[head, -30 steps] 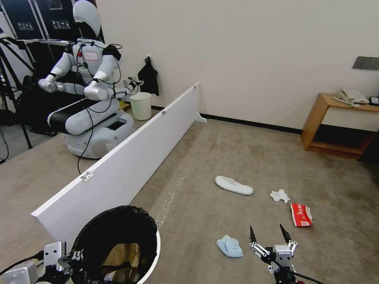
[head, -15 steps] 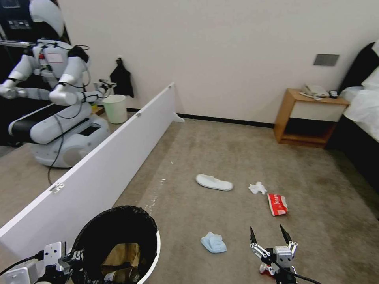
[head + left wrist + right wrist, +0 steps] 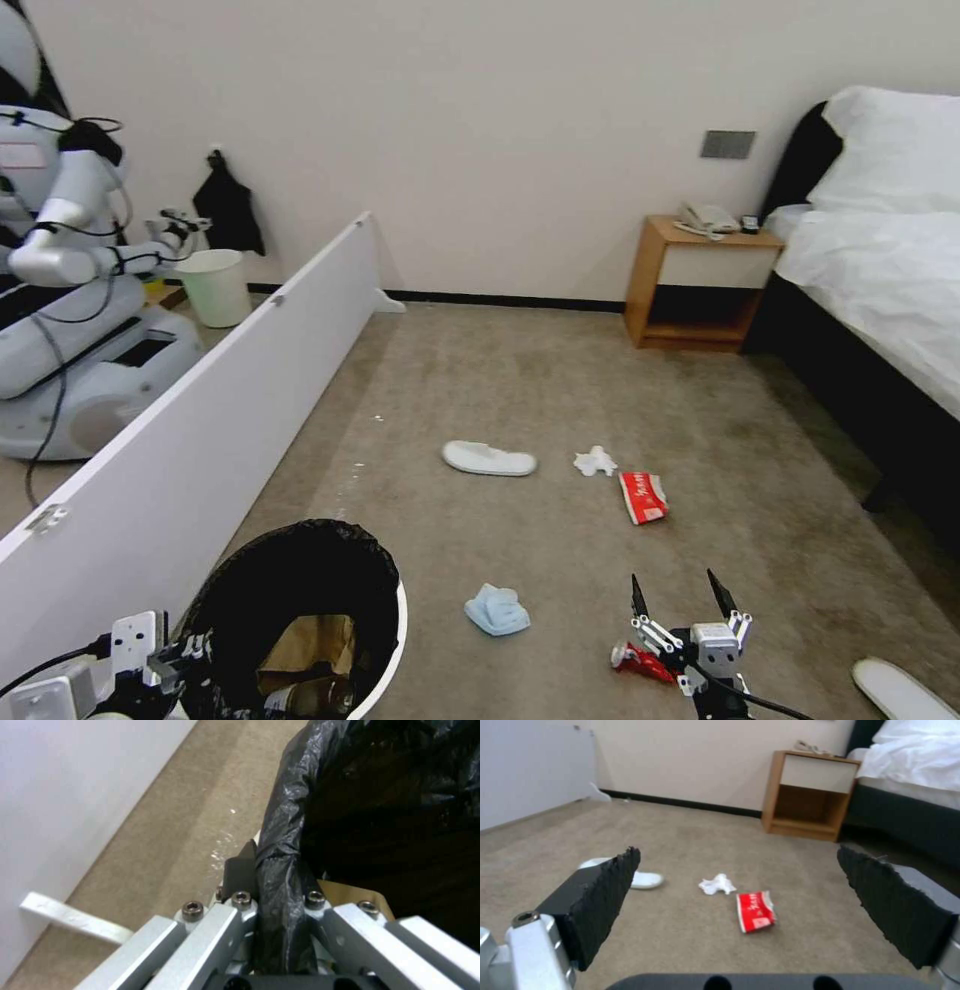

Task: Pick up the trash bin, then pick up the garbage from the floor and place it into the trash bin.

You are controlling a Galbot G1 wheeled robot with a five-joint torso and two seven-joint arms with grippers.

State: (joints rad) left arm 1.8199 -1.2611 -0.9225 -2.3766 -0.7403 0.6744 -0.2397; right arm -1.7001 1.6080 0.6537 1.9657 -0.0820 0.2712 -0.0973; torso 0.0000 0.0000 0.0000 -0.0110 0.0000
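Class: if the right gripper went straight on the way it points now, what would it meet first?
Probably the far wall or the bedside table, between the open right gripper's fingers; depth is unclear.

The right hand [image 3: 681, 592] hides part of the crushed red can [image 3: 632, 659], and the frame edge cuts off a white slipper [image 3: 903, 692].

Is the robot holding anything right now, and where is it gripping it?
The left gripper is clamped on the bag-covered rim of the trash bin. The right gripper is open, holding nothing.
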